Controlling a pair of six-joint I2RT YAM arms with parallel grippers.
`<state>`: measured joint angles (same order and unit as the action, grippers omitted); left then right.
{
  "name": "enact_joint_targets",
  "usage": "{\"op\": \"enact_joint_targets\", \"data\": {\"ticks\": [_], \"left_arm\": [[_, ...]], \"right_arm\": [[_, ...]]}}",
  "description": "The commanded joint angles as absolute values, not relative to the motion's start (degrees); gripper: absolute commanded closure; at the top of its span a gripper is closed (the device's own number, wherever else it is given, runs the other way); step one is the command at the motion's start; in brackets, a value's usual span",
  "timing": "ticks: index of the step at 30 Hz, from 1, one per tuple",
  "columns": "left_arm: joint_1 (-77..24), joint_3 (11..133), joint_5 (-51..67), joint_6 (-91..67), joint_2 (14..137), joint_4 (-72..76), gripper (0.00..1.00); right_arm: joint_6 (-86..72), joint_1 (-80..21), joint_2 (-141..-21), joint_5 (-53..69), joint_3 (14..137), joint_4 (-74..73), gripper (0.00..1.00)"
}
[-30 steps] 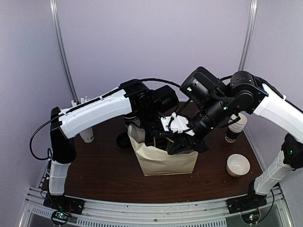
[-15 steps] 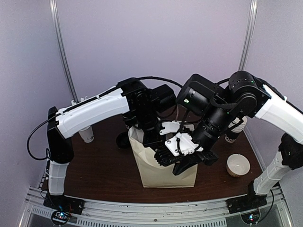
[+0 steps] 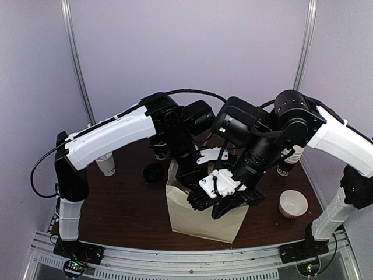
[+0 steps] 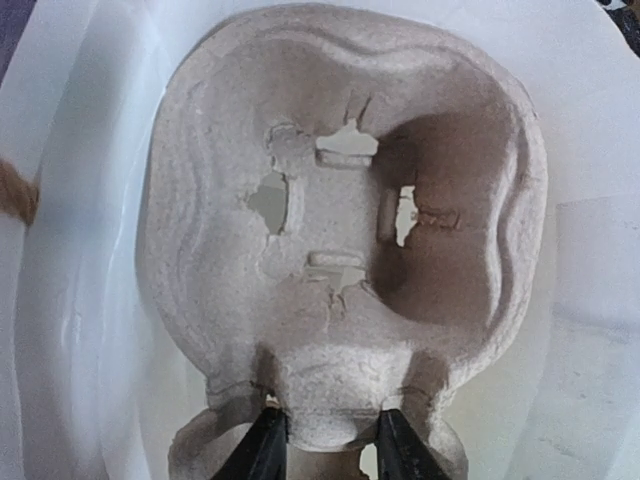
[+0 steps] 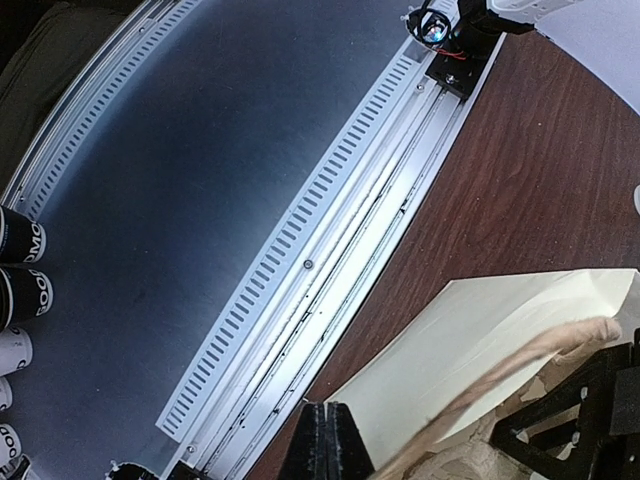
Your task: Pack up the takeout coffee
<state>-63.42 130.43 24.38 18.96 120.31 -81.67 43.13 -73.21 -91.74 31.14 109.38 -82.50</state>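
Note:
A cream paper bag [image 3: 201,219] stands tilted at the table's front middle. Inside it lies a grey pulp cup carrier [image 4: 340,230], its wells empty. My left gripper [image 4: 325,425] reaches down into the bag and has the carrier's near tab between its part-open jaws. My right gripper [image 3: 224,203] is at the bag's front rim, its jaws pressed together on the paper edge [image 5: 430,350]; a brown twine handle [image 5: 520,350] runs beside it. A small round black-topped thing [image 3: 154,172] left of the bag looks like the takeout coffee; its sides are hard to see.
A white cup of straws [image 3: 106,164] stands at the left. A stack of nested cups [image 3: 289,160] and a white bowl [image 3: 293,204] are at the right. The slotted metal rail [image 5: 330,220] runs along the table's near edge.
The right gripper has moved towards the near edge and drawn the bag's front rim forward; the bag now leans towards the near edge. The left arm has shifted a little.

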Motion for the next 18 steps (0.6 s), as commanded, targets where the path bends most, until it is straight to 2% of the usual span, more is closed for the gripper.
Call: {"op": "enact_joint_targets", "data": {"ticks": [1,14,18], "left_arm": [[-63.3,130.7,28.4,18.8,117.6,-82.5,0.67],[-65.1,124.7,15.3,20.2,118.2,-81.4,0.67],[-66.4,124.0,12.7,20.8,118.4,-81.6,0.67]], "right_arm": [[43.5,-73.5,-92.5,29.3,109.8,-82.1,1.0],[46.6,-73.6,-93.5,34.3,114.1,-86.4,1.0],[46.8,-73.7,-93.6,31.3,113.3,-86.1,1.0]]}}
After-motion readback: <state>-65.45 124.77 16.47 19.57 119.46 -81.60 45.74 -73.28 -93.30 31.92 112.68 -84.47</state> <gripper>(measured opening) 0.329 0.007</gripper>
